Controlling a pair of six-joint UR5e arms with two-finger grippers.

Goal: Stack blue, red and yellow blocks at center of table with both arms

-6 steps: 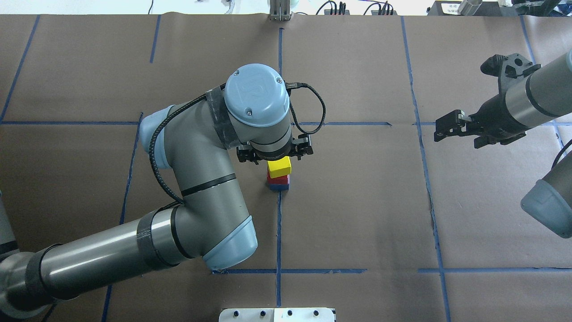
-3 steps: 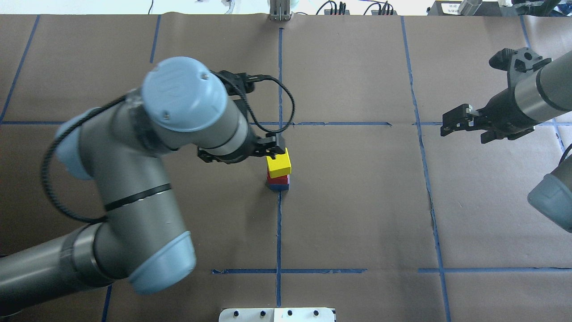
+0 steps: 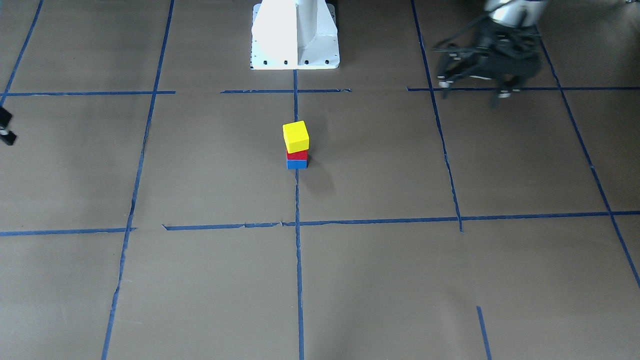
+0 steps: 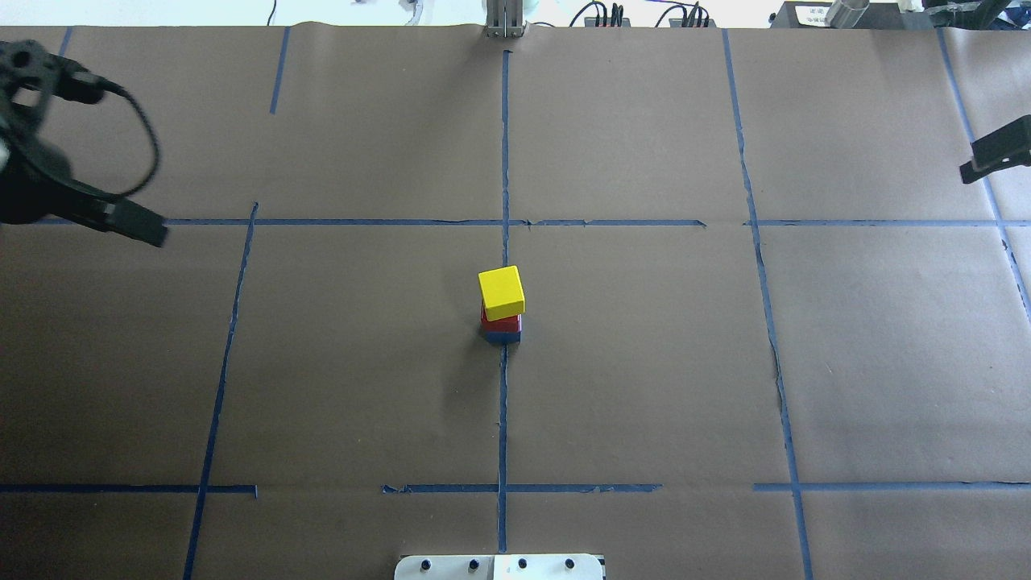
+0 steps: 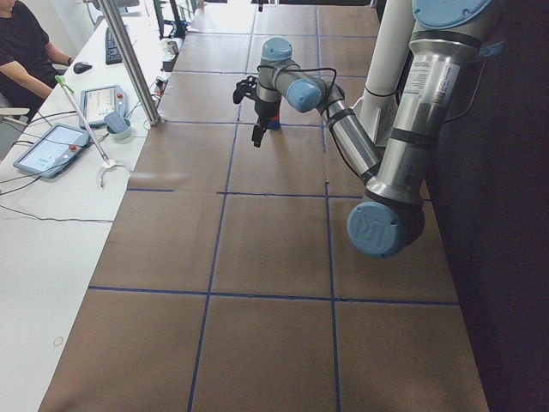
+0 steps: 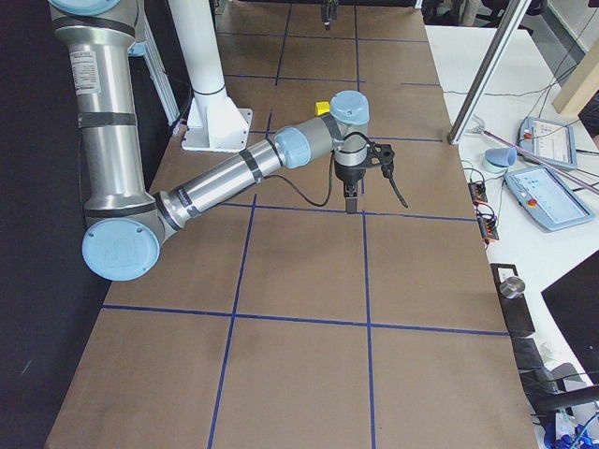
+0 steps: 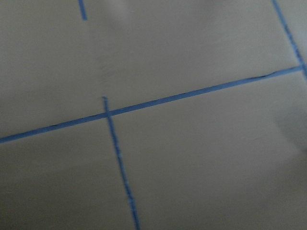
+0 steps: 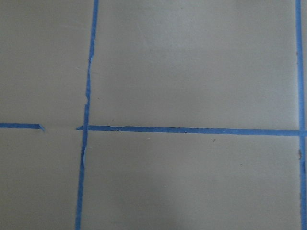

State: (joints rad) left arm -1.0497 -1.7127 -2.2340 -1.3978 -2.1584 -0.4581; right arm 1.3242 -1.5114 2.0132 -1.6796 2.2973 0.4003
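Observation:
The yellow block [image 4: 501,292] sits on the red block [image 4: 501,324], which sits on the blue block [image 4: 501,337], as one stack at the table's centre on the middle tape line. In the front view the yellow block [image 3: 295,136] sits slightly turned on the red block [image 3: 297,155] and the blue block [image 3: 297,163]. My left gripper [image 4: 121,217] is far off at the table's left edge, open and empty; it is blurred in the front view [image 3: 472,87]. My right gripper [image 4: 995,157] is at the right edge, mostly cut off, open and empty.
The white robot base [image 3: 295,35] stands at the near middle edge of the table. Blue tape lines [image 4: 503,403] divide the brown paper into squares. A side bench with tablets [image 5: 51,146] and a seated person lies beyond the table's far edge.
My left gripper has let go of the yellow block and swung away to the far left. My right arm has drawn back further to the right. The stack has not moved.

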